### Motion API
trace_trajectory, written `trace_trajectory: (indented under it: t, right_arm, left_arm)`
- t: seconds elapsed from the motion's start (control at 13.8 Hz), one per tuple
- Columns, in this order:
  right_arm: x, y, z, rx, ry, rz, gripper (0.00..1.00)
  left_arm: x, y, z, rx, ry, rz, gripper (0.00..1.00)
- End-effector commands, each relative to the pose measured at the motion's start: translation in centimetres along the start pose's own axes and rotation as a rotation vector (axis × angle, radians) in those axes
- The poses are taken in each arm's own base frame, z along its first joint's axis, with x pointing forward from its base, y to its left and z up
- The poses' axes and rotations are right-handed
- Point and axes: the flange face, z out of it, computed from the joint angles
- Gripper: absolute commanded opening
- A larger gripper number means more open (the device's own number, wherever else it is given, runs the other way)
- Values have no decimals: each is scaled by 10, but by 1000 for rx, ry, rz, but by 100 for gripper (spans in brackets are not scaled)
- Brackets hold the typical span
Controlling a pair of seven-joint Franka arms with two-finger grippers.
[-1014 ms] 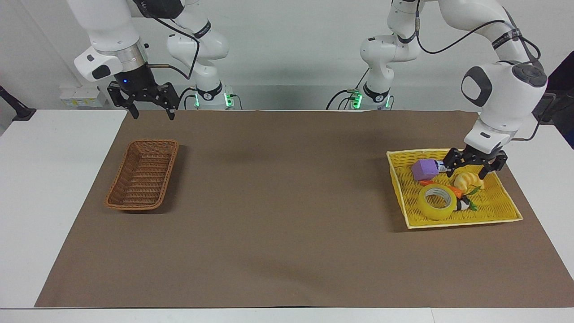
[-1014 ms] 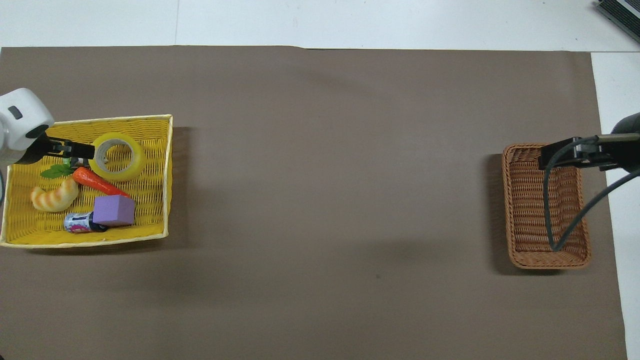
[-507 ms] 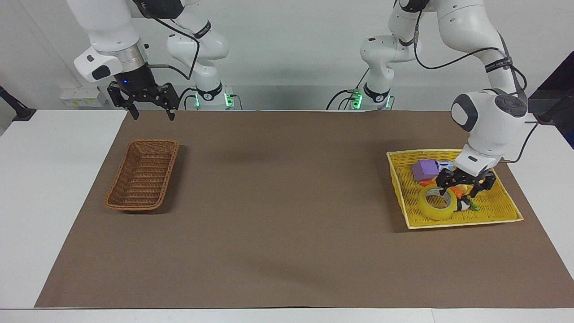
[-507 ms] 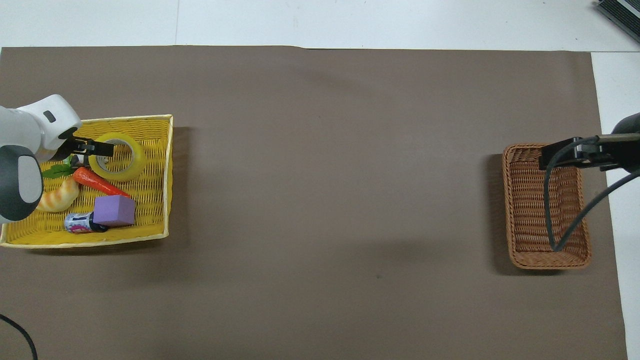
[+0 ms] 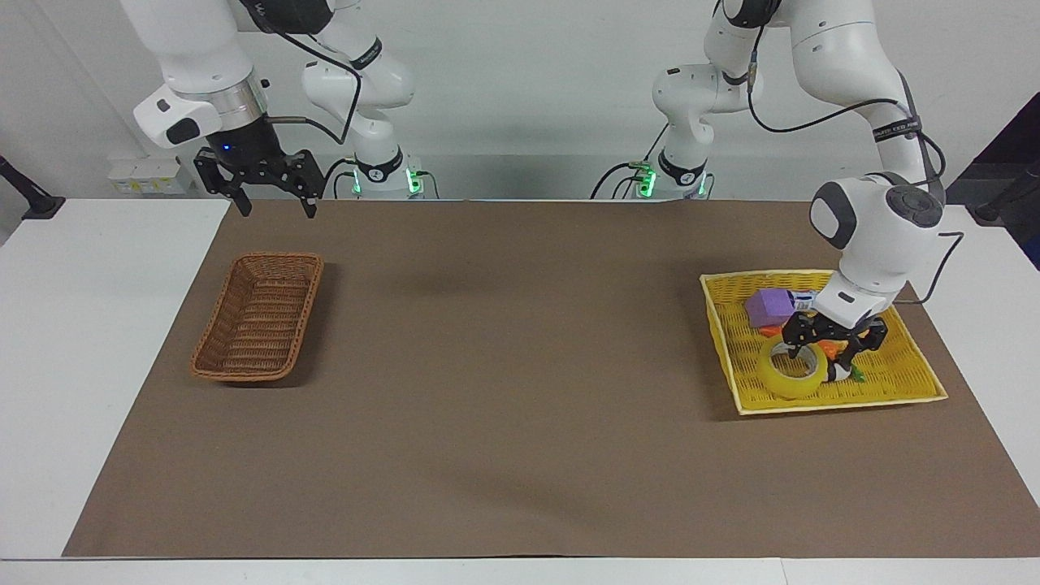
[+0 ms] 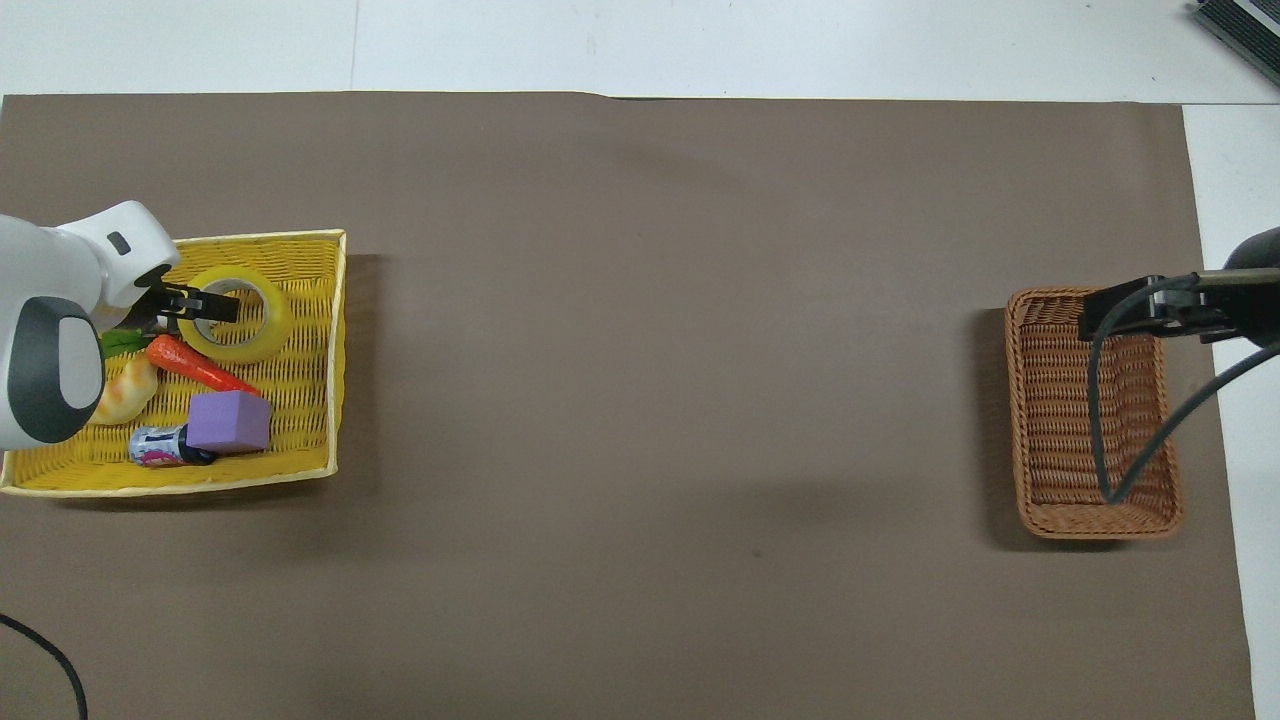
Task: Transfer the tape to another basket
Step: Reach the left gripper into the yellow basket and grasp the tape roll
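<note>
tape (image 5: pixel 793 370) under left pincer (image 5: pixel 821 351), fingers spread

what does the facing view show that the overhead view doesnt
Only the facing view: both arm bases, and the open right gripper raised, waiting near the basket.

Only the overhead view: the croissant in the yellow tray.

Both: the open left gripper straddling the rim of the tape, and the purple block.

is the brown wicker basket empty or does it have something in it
Empty. The brown basket shows only bare weave inside in both views; the tape lies in the yellow tray.
</note>
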Motion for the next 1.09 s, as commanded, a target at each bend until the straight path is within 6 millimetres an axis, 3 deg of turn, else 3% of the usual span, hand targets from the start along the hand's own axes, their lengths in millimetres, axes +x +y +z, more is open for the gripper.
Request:
trace_trajectory:
  t: [0.0,0.07,0.14,0.22,0.29,0.43,0.72,1.01]
  right_arm:
    - [-1,3,-4,20,0,-22,100]
    - [-1,2,-4,20,0,-23,100]
    - [-1,3,-4,20,0,-22,100]
    - [-1,3,-4,20,0,-22,100]
    - [-1,2,-4,20,0,-23,100]
    - [-1,2,-4,20,0,-23,100]
    - [-1,2,-4,20,0,-23,100]
    - [-1,3,-4,20,0,-22,100]
  left_arm:
    - [-4,-4,7,-3,20,22,100]
    - [-6,-4,11,-5,11,20,90]
    - [-8,-4,12,-9,1,20,62]
    - [-9,-4,11,-10,-3,22,27]
    - [-8,-3,11,-11,-6,26,0]
    - [-8,-4,10,-11,-8,36,0]
    - [2,-8,-11,3,36,36,0]
    - [20,-1,-49,17,103,52,0]
